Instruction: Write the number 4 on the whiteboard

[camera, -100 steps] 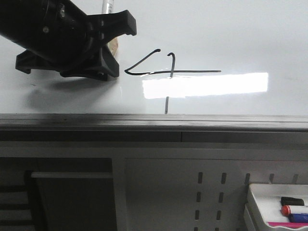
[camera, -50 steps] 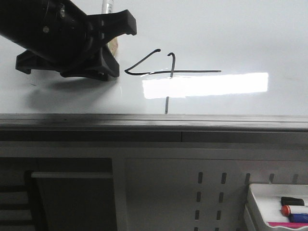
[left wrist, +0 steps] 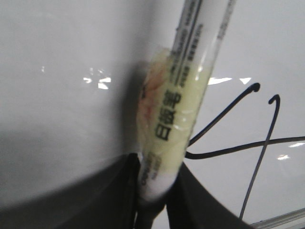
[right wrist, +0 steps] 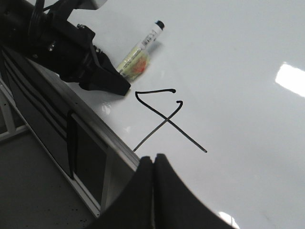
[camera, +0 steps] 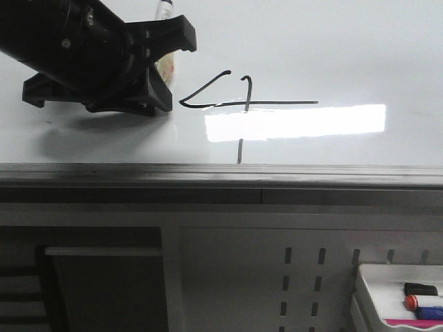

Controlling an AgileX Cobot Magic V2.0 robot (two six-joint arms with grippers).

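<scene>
The whiteboard [camera: 332,48] fills the upper front view, with its grey frame edge [camera: 277,176] nearest me. The number 4 [camera: 239,102] is drawn on it in thin black strokes, and shows in the left wrist view [left wrist: 248,143] and the right wrist view [right wrist: 164,119]. My left gripper [camera: 169,66] sits just left of the 4, shut near the writing end of a white marker [left wrist: 181,95] wrapped in yellowish tape. The marker [right wrist: 138,50] stands tilted over the board, its dark rear end pointing up. My right gripper [right wrist: 153,160] is shut and empty above the board's front edge.
A small white tray [camera: 367,290] holding a red-capped marker [camera: 415,301] and other markers stands at the lower right below the board. A perforated panel [camera: 304,277] and shelving lie under the frame. A bright light reflection [camera: 297,123] crosses the 4's vertical stroke.
The marker in my left gripper has tilted a little to the right, and more of its taped body shows. The gripper has barely shifted. The 4 is unchanged.
</scene>
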